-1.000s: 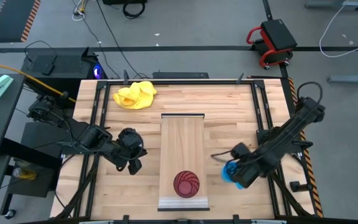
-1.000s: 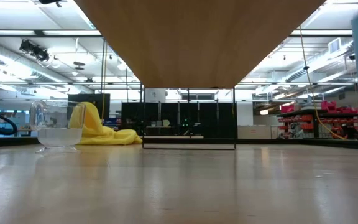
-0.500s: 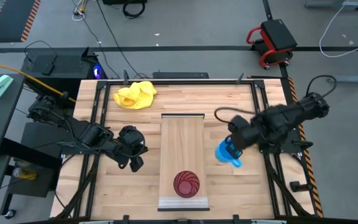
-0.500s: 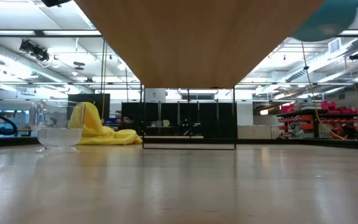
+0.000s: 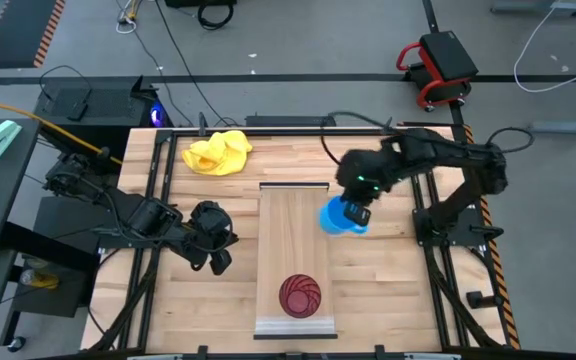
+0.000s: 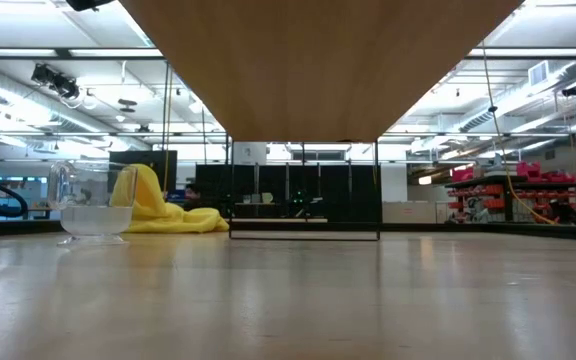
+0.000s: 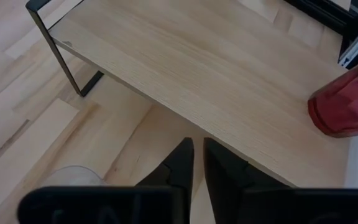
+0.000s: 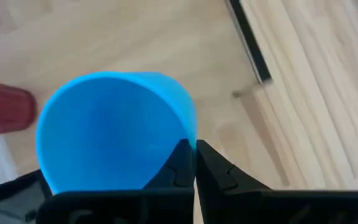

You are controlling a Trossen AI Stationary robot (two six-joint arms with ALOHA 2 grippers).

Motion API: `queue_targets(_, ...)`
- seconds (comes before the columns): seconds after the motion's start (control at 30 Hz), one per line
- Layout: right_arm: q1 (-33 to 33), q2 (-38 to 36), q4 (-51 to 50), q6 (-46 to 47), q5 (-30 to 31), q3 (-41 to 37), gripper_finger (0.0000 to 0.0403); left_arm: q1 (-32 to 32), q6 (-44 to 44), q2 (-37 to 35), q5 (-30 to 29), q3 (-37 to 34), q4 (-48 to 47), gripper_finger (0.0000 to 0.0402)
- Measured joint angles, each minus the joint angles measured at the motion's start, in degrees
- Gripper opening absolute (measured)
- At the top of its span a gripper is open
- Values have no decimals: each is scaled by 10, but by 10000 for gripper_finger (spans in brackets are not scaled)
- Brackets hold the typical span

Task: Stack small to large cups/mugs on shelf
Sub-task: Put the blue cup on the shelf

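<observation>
Your right hand (image 5: 354, 211) pinches blue mug (image 5: 340, 217) by rim, fingers (image 8: 185, 163) closed on wall; mug hangs over right edge of shelf (image 5: 294, 215). Red tumbler (image 5: 300, 295) stands on shelf, nearer front than your right hand. Your left hand (image 5: 216, 262) closed, empty, raised over worktop (image 5: 388, 300) left of shelf. Glass cup (image 6: 92, 203) sits on worktop just beside left hand.

Blue mug (image 5: 341, 217) held above shelf (image 5: 293, 215) edge; red tumbler (image 5: 300, 296) upright on it.
</observation>
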Motion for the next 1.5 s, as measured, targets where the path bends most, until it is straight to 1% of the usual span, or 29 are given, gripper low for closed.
queue_targets(0.1, -8, 42, 0, -59, -27, 45, 2, 0, -3, 0, 0, 0, 0, 41)
queue_targets(0.2, -9, 79, 0, -97, -38, 74, 2, 0, -14, 0, 0, 0, 0, 42)
queue_targets(0.3, -8, 109, 0, -113, -46, 88, 2, 0, -20, 0, 0, 0, 0, 43)
queue_targets(0.47, -1, 144, 0, -135, -53, 90, 2, 0, -27, 0, -4, 0, 0, 37)
queue_targets(0.73, 15, 153, 13, -149, -57, 90, 2, 15, -25, 0, -5, 0, 0, 37)
queue_targets(0.9, 27, 152, 46, -148, -57, 90, 2, 39, -18, 1, -5, 0, 0, 40)
queue_targets(1.03, 35, 164, 51, -146, -58, 90, 2, 63, -3, 5, -5, 0, 5, 35)
queue_targets(1.17, 41, 168, 82, -148, -58, 90, 3, 85, 16, 13, -3, -1, 18, 32)
queue_targets(1.33, 41, 171, 89, -155, -65, 90, 2, 107, 38, 22, 8, 0, 51, 37)
queue_targets(1.5, 41, 173, 106, -172, -74, 90, 3, 121, 80, 39, 26, 0, 128, 40)
